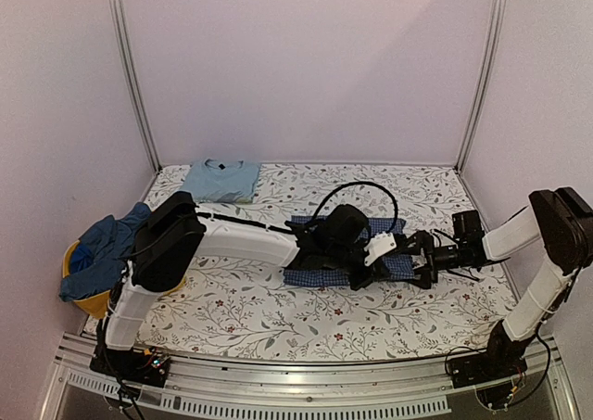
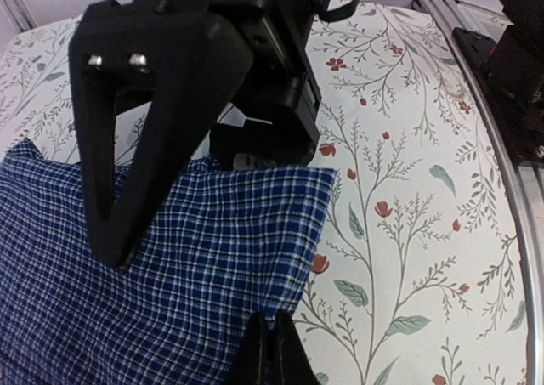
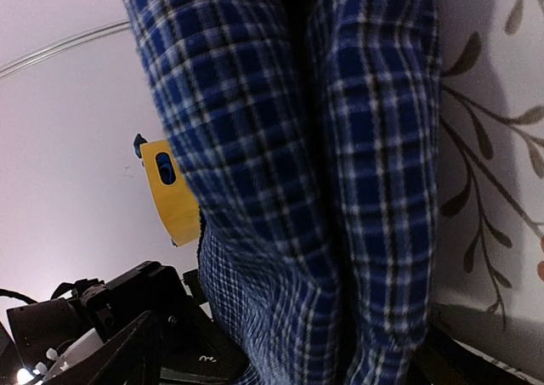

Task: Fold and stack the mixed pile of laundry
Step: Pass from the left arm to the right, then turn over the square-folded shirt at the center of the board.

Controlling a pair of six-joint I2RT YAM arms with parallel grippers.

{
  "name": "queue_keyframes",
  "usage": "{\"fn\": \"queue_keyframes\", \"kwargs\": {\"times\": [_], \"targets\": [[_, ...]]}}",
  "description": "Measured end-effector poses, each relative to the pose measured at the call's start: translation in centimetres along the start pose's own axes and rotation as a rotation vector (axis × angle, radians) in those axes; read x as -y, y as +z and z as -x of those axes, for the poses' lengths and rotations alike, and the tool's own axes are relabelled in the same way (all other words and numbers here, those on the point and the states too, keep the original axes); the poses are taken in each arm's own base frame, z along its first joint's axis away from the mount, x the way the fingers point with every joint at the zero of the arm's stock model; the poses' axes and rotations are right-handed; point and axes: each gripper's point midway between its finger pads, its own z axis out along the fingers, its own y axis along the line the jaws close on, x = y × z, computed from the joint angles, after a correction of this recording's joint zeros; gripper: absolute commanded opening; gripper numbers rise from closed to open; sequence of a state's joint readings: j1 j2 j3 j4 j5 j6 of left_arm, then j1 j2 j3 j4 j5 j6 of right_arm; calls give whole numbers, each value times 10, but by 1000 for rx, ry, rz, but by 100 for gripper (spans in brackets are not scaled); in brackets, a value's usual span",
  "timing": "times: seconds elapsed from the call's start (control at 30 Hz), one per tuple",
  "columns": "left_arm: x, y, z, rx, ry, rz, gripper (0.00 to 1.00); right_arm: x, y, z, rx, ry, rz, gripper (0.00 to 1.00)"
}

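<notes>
Left gripper [image 2: 265,351] fingertips, nearest the lens: pressed together at the checked shirt's [image 2: 170,274] hem. Cannot tell whether cloth is caught between them. Shirt is raised in folds ahead of them.

Right gripper [image 1: 422,260] just beyond, fingers apart astride a shirt fold. Likely both are set to carry that end over.

Top view alone shows the folded light blue T-shirt [image 1: 220,179] far beyond both fingers, and darker clothes [image 1: 102,248] heaped on the yellow basket [image 1: 88,301].
</notes>
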State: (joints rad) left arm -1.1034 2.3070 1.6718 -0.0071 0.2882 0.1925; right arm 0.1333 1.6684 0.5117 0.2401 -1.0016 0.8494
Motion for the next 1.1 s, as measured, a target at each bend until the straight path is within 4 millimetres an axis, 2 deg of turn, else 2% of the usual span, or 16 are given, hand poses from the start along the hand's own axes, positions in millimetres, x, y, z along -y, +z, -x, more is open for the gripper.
{"fn": "queue_keyframes", "kwargs": {"times": [0.13, 0.23, 0.3, 0.33, 0.37, 0.43, 0.47, 0.57, 0.63, 0.67, 0.7, 0.8, 0.93, 1.0, 1.1], "targets": [[2, -10, 18, 55, -2, -17, 0, 0, 7, 5, -11, 42, 23, 73], [4, -11, 21, 69, -1, -31, 0, -3, 16, 18, -17, 78, 29, 61], [5, -11, 20, 67, -1, -35, 0, -6, 23, 29, -16, 85, 31, 44], [5, -11, 20, 67, 0, -35, 0, -7, 27, 36, -9, 90, 28, 38], [5, -11, 20, 67, 0, -35, 4, -8, 31, 42, -7, 93, 25, 28], [5, -11, 20, 66, -2, -32, 20, -5, 37, 48, -7, 109, 10, 13], [4, -11, 20, 64, -12, -27, 29, -2, 40, 50, -10, 118, -2, 10], [3, -12, 19, 60, -50, -24, 59, -1, 42, 58, -8, 115, -62, 1], [0, -20, 17, 54, -94, -17, 77, -3, 41, 66, -2, 86, -115, 0], [-3, -27, 14, 49, -119, -10, 96, -4, 40, 69, 0, 66, -138, 0], [-6, -37, 13, 48, -146, -1, 99, -4, 37, 73, 5, 45, -166, 0], [-27, -69, 17, 66, -209, 48, 100, -2, 21, 77, 13, -14, -238, 0], [-61, -114, 30, 120, -269, 131, 100, 10, -20, 87, 53, -73, -395, 0], [-74, -127, 31, 131, -292, 167, 100, 12, -45, 97, 85, -120, -491, 0], [-79, -131, 21, 110, -318, 188, 100, 9, -84, 112, 145, -193, -631, 0]]}}
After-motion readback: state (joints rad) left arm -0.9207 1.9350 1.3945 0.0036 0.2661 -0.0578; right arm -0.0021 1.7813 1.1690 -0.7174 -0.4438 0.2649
